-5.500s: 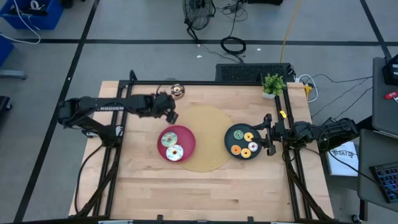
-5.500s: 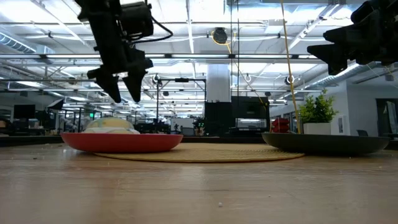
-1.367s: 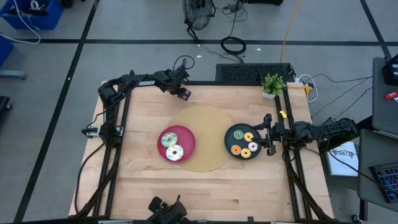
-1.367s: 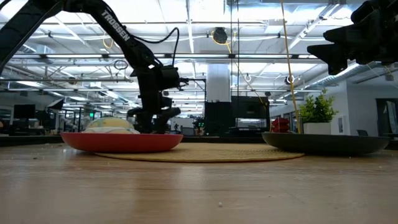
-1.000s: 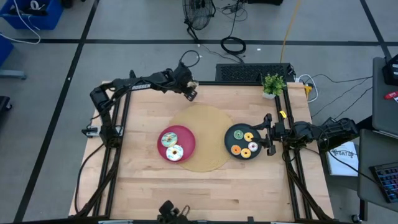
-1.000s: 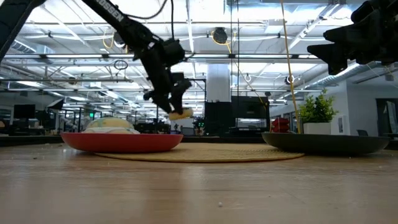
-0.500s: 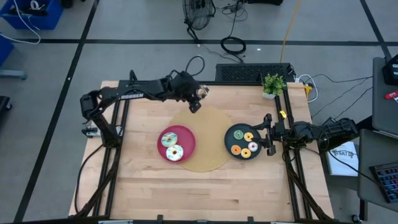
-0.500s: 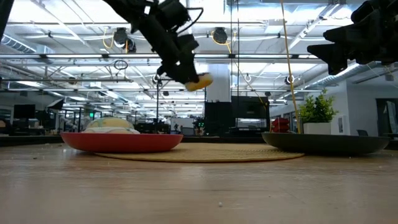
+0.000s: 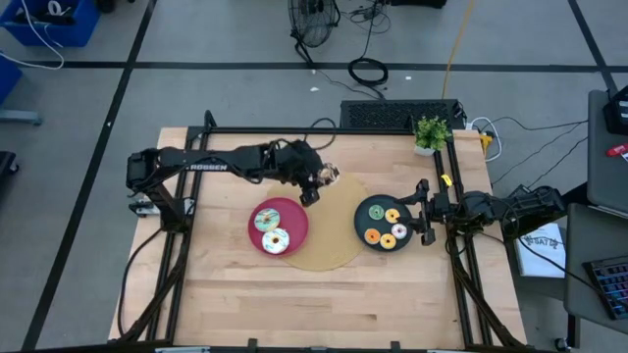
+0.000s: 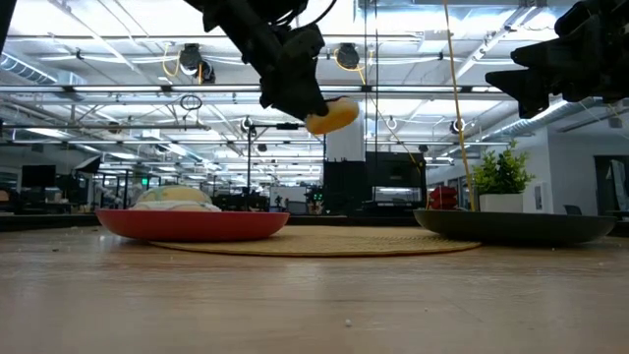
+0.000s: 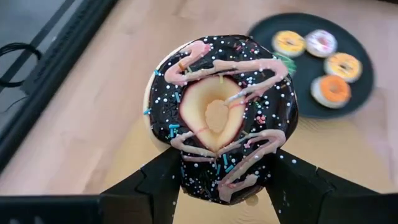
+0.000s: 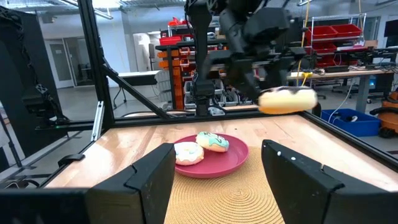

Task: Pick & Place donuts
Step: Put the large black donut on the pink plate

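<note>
donuts (image 9: 274, 240): eight, with two on the pink plate, five on the black plate, one held
plates (image 9: 294, 218): two
plants (image 9: 430, 131): one
mats (image 9: 339, 191): one

Left wrist view: chocolate donut (image 11: 222, 118) has its lower sides hidden by the left gripper's fingers (image 11: 155, 186), and the black plate (image 11: 367, 74) is blurred. High view: donuts on black plate small, but icing colors can be told; low view: pink plate (image 10: 192, 223) rim hides most of its donuts.
</note>
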Action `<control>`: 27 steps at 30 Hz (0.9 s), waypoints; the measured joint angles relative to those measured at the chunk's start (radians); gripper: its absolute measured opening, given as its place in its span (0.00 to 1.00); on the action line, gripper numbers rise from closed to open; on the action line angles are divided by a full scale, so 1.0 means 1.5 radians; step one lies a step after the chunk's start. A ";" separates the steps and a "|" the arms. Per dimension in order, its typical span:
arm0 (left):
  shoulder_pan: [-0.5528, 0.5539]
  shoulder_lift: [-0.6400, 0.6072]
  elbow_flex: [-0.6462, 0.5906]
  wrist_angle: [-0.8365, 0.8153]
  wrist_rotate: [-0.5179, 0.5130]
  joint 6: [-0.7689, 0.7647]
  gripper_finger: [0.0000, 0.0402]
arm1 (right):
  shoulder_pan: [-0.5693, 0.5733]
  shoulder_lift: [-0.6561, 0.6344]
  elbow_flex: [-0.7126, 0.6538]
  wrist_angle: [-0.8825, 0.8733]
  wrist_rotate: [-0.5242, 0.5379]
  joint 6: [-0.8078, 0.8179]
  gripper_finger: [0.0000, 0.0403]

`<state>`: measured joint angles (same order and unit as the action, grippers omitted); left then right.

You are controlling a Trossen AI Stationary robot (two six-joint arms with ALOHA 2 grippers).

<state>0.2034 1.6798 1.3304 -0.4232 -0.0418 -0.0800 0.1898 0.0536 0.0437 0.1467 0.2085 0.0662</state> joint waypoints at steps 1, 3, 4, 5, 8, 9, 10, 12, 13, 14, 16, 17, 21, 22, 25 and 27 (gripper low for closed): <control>-0.008 0.000 0.000 0.000 0.000 -0.001 0.53 | 0.000 0.000 0.000 0.000 0.000 0.000 0.56; -0.023 0.000 0.000 -0.001 0.000 -0.001 0.53 | 0.000 0.000 0.000 0.000 0.000 0.000 0.56; -0.031 0.000 0.000 0.000 0.000 -0.001 0.53 | 0.000 0.000 0.000 0.000 0.000 0.000 0.56; -0.038 0.000 0.000 0.000 0.000 -0.001 0.53 | 0.000 0.000 0.000 0.000 0.000 0.000 0.56; -0.060 0.000 0.000 -0.001 0.000 -0.005 0.53 | 0.000 0.000 0.000 0.000 0.000 0.000 0.56; -0.067 0.000 0.000 0.000 0.000 -0.005 0.53 | 0.000 0.000 0.000 0.000 0.000 0.000 0.56; -0.074 0.000 0.000 -0.001 0.000 -0.005 0.53 | 0.000 0.000 0.000 0.000 0.000 0.000 0.56; -0.088 0.000 0.000 -0.005 0.000 -0.005 0.53 | 0.000 0.000 0.000 0.000 0.000 0.000 0.56; -0.094 0.000 0.000 -0.008 0.000 -0.005 0.53 | 0.000 0.000 0.000 0.000 0.000 0.000 0.56; -0.099 0.000 0.000 -0.011 0.000 -0.005 0.53 | 0.000 0.000 0.000 0.000 0.000 0.000 0.56; -0.109 0.000 0.000 -0.015 0.000 -0.005 0.53 | 0.000 0.000 0.000 0.000 0.000 0.000 0.56; -0.114 0.000 0.000 -0.016 0.000 -0.005 0.53 | 0.000 0.000 0.000 0.000 0.000 0.000 0.56; -0.130 0.000 0.000 -0.017 -0.001 -0.019 0.53 | 0.000 0.000 0.000 0.000 0.000 0.000 0.56; -0.133 0.000 0.000 -0.019 -0.001 -0.023 0.53 | 0.000 0.000 0.000 0.000 0.000 0.000 0.56; -0.144 0.000 0.000 -0.032 -0.001 -0.044 0.53 | 0.000 0.000 0.000 0.000 0.000 0.000 0.56; -0.153 0.000 0.000 -0.042 -0.001 -0.060 0.53 | 0.000 0.000 0.000 0.000 0.000 0.000 0.56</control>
<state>-0.0257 1.6802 1.3308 -0.4863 -0.0429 -0.1700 0.1898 0.0540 0.0434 0.1463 0.2081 0.0662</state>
